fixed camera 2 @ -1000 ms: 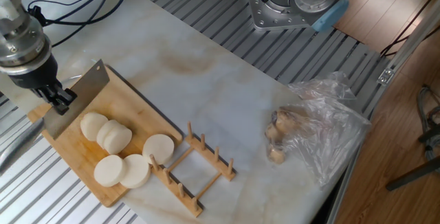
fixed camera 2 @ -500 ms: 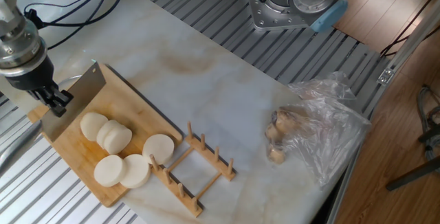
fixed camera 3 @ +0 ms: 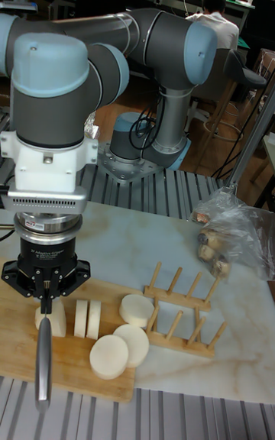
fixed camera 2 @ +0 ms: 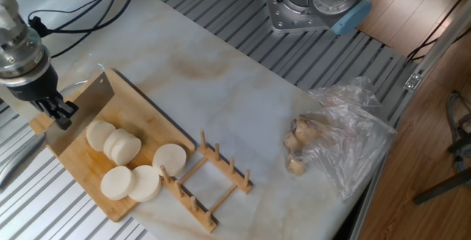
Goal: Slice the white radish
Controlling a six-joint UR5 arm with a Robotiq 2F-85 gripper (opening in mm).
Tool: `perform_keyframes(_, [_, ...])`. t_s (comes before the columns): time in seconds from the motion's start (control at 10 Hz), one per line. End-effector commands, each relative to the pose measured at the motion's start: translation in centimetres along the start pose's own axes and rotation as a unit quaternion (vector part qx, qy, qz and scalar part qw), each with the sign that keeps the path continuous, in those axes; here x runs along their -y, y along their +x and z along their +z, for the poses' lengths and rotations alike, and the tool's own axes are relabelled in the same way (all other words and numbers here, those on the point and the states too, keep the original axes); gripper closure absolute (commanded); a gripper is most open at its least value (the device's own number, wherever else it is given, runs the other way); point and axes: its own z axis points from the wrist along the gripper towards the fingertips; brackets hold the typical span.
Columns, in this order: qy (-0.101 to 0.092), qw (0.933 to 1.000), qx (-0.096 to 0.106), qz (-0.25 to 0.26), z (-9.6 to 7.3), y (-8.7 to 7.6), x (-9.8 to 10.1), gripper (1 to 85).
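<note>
Counter [fixed camera 2: 243, 100]: a pale marbled sheet is laid over a ribbed metal top; everything in play is carried on it.
Arm: the grey UR5 is seen reaching over the near-left corner of the counter, its wrist pointing straight down above the board.
Plastic bag [fixed camera 2: 353, 133]: a crumpled clear bag with brownish lumps inside is left near the right edge of the counter, well apart from the work.
Cutting board [fixed camera 2: 143, 118]: a bamboo board is set at the near-left corner of the counter, askew to its edges.
Rack [fixed camera 2: 210, 181]: a small wooden peg rack is placed just beside the board's right end.
Knife [fixed camera 2: 88, 104]: a broad cleaver is held blade-down over the far-left end of the board, just beside the radish stub.
Gripper [fixed camera 2: 55, 110]: the jaws are closed on the spine of the knife's blade.
White radish [fixed camera 2: 118, 143]: a short stub, already partly cut into upright slices, is found at the board's left end; three round discs lie flat toward its right end and near edge.
Step in hand: slicing is judged well advanced, with the blade positioned behind the last piece.
Next move: the blade would need to be aligned across the uncut end of the stub and pressed straight down to the board.
</note>
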Motion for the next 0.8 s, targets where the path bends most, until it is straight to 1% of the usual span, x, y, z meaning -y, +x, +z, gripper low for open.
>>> perform_keyframes(0.0, [-0.018, 0.9998, 0.008, 0.006, 0.46, -0.11, -0.45, 84.3])
perform_keyframes(0.1, [-0.026, 0.9996, 0.007, 0.009, 0.44, -0.03, -0.85, 84.3])
perform_keyframes(0.6, [-0.029, 0.9995, 0.008, 0.011, 0.50, -0.08, -0.90, 84.3])
perform_keyframes(0.7, [-0.032, 0.9994, 0.009, 0.010, 0.57, -0.07, -1.00, 84.3])
